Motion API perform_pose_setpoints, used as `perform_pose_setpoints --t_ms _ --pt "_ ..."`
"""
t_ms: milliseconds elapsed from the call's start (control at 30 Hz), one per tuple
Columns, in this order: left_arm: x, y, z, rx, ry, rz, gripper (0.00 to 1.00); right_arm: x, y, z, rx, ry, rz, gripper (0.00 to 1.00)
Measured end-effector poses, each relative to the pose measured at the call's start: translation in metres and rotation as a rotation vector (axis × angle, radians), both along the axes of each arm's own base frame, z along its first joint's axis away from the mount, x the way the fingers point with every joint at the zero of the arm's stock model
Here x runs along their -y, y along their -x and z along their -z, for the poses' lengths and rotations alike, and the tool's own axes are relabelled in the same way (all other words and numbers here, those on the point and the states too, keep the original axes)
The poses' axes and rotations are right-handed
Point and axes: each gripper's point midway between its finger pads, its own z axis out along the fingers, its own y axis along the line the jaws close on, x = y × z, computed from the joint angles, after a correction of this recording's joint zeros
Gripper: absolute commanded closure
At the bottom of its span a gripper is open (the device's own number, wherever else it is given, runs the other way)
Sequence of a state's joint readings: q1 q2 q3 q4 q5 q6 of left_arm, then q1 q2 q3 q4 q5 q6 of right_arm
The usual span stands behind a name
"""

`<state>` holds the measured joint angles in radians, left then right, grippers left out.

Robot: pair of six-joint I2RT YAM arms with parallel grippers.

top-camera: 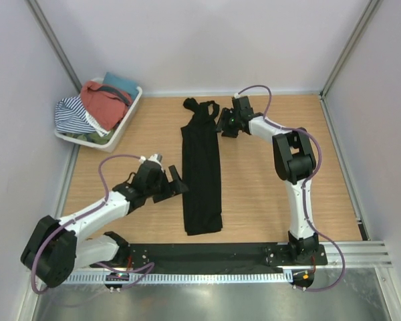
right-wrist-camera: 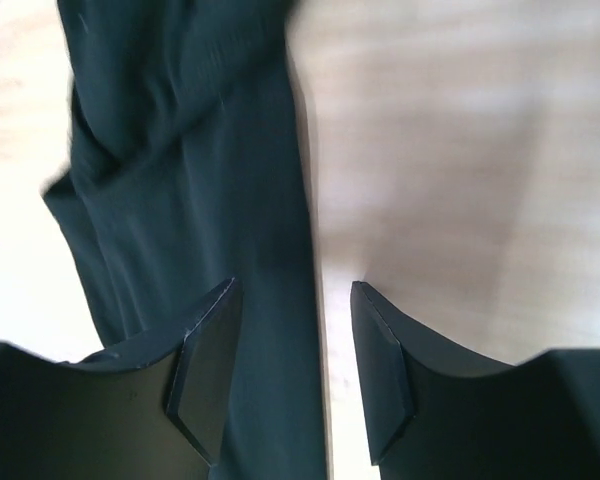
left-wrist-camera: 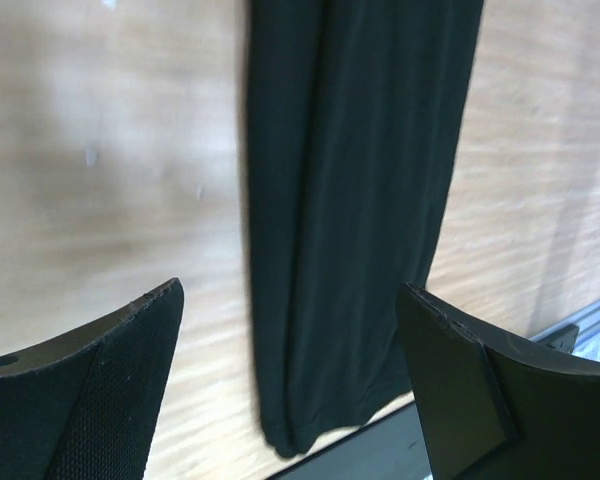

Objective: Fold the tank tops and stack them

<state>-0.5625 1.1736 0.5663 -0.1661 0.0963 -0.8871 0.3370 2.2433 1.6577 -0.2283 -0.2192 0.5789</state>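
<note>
Top view: long, narrow, folded black cloth tank top [top-camera: 202,174] flat on wooden tabletop [top-camera: 267,200], long axis near-to-far, straps at the far end. Left claw [top-camera: 177,184] just left of mid-length, spread wide. Right claw [top-camera: 222,124] just right of the straps.
Left wrist: cloth lying below, between the parted fingers.
Right wrist: half-spread, empty, astride the cloth's edge.

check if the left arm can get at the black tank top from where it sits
Probably yes. The left gripper hangs open at the left edge of the black tank top, which lies flat on the table with nothing between them; the basket stands off in the corner.
</note>
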Motion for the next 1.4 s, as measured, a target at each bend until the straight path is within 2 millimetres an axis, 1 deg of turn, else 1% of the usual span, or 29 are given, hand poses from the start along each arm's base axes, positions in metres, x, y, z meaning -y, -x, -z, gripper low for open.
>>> perform_pose_setpoints --t_ms 67,133,267,333,400,500,600,633,667,700,733,767,800,833,867,900,933,967,1033,1067,1100,1133,1167,1267,1400 --pt "-0.004 0.017 0.009 -0.011 0.005 0.002 0.12 -0.001 -0.014 -0.001 0.019 -0.02 0.002 0.46" --pt "-0.007 0.031 0.016 -0.02 0.006 0.004 0.12 -0.002 -0.026 -0.001 0.038 -0.039 0.007 0.46" --pt "-0.01 0.046 0.031 -0.056 -0.008 0.007 0.13 -0.004 -0.049 -0.002 0.072 -0.079 0.018 0.47" --pt "-0.008 0.052 0.037 -0.074 -0.014 0.013 0.13 -0.007 -0.06 -0.002 0.087 -0.105 0.024 0.48" --pt "-0.003 0.055 0.037 -0.068 -0.013 0.026 0.13 -0.01 -0.069 -0.003 0.104 -0.128 0.029 0.5" --pt "0.009 0.059 0.037 -0.066 -0.004 0.053 0.13 -0.016 -0.084 -0.003 0.125 -0.17 0.038 0.56" --pt "0.02 0.064 0.037 -0.069 0.005 0.077 0.13 -0.023 -0.097 -0.002 0.142 -0.214 0.051 0.58" --pt "0.024 0.065 0.037 -0.067 0.007 0.083 0.13 -0.025 -0.1 -0.003 0.151 -0.226 0.053 0.63" --pt "0.029 0.067 0.037 -0.067 0.011 0.087 0.15 -0.025 -0.102 -0.002 0.152 -0.234 0.058 0.66" --pt "0.032 0.068 0.037 -0.066 0.013 0.093 0.18 -0.026 -0.105 0.0 0.154 -0.243 0.065 0.73" --pt "0.037 0.069 0.038 -0.067 0.014 0.1 0.2 -0.027 -0.107 0.001 0.153 -0.25 0.07 0.77" --pt "0.041 0.07 0.038 -0.072 0.018 0.103 0.29 -0.028 -0.11 0.002 0.152 -0.257 0.079 0.8" --pt "0.045 0.07 0.04 -0.076 0.017 0.106 0.34 -0.029 -0.112 0.004 0.153 -0.265 0.086 0.87" --pt "0.047 0.071 0.042 -0.083 0.017 0.105 0.38 -0.029 -0.116 0.004 0.159 -0.269 0.093 0.88" --pt "0.051 0.071 0.043 -0.086 0.018 0.109 0.48 -0.029 -0.117 0.005 0.157 -0.272 0.103 0.89" --pt "0.054 0.071 0.046 -0.093 0.018 0.108 0.52 -0.029 -0.119 0.005 0.158 -0.274 0.113 0.9" --pt "0.056 0.072 0.049 -0.1 0.017 0.106 0.56 -0.028 -0.121 0.004 0.16 -0.271 0.121 0.89" --pt "0.058 0.072 0.05 -0.101 0.018 0.107 0.65 -0.026 -0.122 0.004 0.165 -0.265 0.133 0.9" --pt "0.06 0.073 0.054 -0.111 0.017 0.101 0.72 -0.023 -0.127 0.003 0.181 -0.25 0.152 0.87" --pt "0.062 0.074 0.055 -0.11 0.015 0.103 0.79 -0.021 -0.13 0.002 0.19 -0.243 0.16 0.84" --pt "0.063 0.075 0.056 -0.112 0.014 0.103 0.82 -0.02 -0.131 0.001 0.199 -0.235 0.165 0.77" --pt "0.063 0.076 0.058 -0.115 0.011 0.102 0.84 -0.019 -0.133 -0.001 0.207 -0.231 0.169 0.74" --pt "0.064 0.076 0.059 -0.116 0.01 0.103 0.86 -0.017 -0.136 -0.003 0.223 -0.222 0.171 0.61" --pt "0.067 0.077 0.06 -0.118 0.016 0.103 0.87 -0.015 -0.141 -0.008 0.26 -0.205 0.17 0.48" --pt "0.068 0.078 0.06 -0.115 0.021 0.104 0.86 -0.013 -0.142 -0.01 0.284 -0.179 0.154 0.47"
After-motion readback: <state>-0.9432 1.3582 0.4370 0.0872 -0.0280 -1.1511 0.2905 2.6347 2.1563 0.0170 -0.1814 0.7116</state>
